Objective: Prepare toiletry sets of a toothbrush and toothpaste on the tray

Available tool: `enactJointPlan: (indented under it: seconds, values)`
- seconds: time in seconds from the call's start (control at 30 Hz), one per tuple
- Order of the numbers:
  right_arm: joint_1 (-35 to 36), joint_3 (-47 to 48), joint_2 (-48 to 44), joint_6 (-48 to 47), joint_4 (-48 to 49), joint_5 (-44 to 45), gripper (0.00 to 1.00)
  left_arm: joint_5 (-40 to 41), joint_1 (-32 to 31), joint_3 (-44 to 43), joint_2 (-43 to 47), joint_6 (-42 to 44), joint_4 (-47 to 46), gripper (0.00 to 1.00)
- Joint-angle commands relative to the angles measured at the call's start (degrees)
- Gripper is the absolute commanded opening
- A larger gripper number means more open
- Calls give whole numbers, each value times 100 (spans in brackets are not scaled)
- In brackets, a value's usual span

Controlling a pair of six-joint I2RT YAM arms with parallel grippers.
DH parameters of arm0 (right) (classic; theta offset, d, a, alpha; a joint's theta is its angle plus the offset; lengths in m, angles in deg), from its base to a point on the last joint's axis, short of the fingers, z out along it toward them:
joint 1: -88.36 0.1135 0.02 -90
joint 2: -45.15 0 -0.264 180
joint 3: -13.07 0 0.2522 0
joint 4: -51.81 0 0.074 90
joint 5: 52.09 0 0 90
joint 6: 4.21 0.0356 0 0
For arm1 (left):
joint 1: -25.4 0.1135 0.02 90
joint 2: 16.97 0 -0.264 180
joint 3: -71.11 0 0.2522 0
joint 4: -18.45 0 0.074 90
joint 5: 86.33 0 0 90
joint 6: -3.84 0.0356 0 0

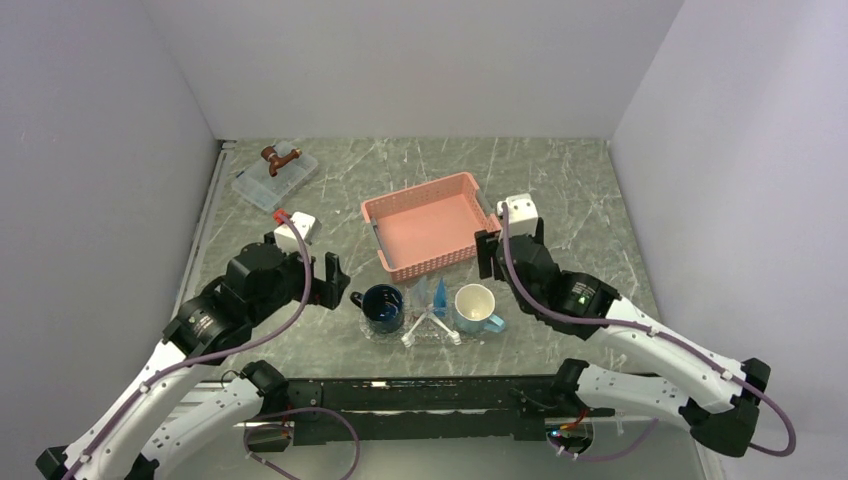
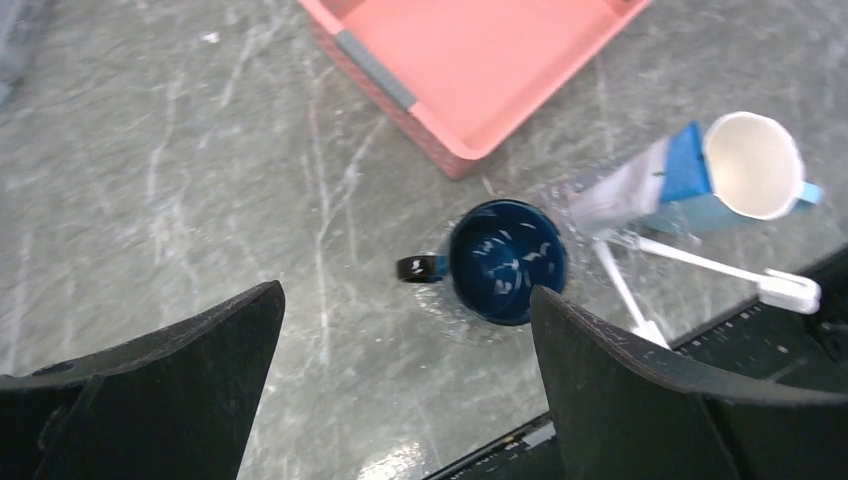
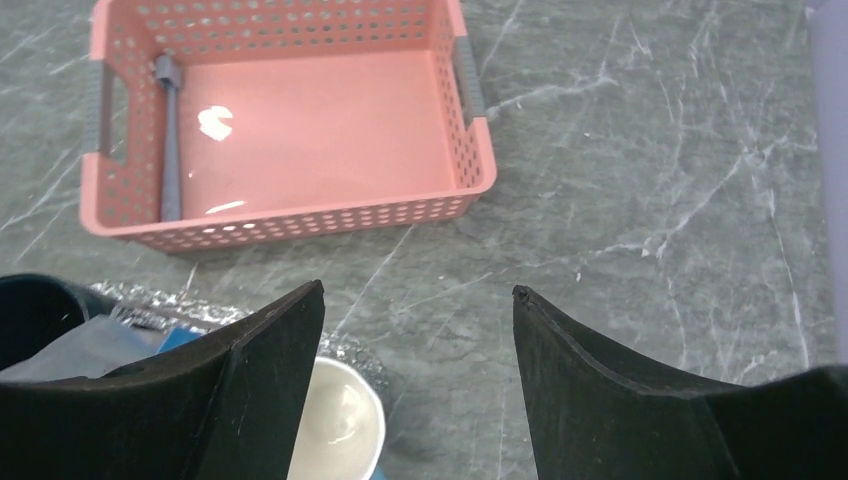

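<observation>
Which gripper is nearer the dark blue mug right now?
Left. The left gripper hangs open just left of the dark blue mug, on its handle side. The right gripper, also open, sits beyond the pale blue mug, beside the pink basket's right end.

On the tray (image 1: pixel 385 337), at the table (image 1: pixel 600 200)'s near edge, toothpaste tubes (image 1: pixel 432 297) lie between the left mug (image 1: pixel 383 307) and the right mug (image 1: pixel 477 308), with toothbrushes (image 1: pixel 430 328) crossed before them. The basket (image 1: pixel 430 265) sits just behind the tray, and the lidded box (image 1: pixel 275 177) is near the far left corner.
</observation>
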Motion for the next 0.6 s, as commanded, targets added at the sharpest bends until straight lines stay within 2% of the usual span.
enactJointPlan:
  seconds: [0.0, 0.27, 0.4, 0.57]
  values:
    - [-707, 235, 173, -60, 316, -617, 72, 1072, -2, -355, -90, -20, 109, 99]
    - [-2311, 184, 389, 278, 486, -1386, 74, 1903, 11, -673, -268, 173, 56, 99]
    - [-3033, 177, 522, 416, 536, -2213, 74, 1947, 156, -755, -395, 220, -80, 99]
    - [-3689, 176, 625, 567, 552, -2483, 76, 1910, 551, -846, -698, 280, -156, 99]
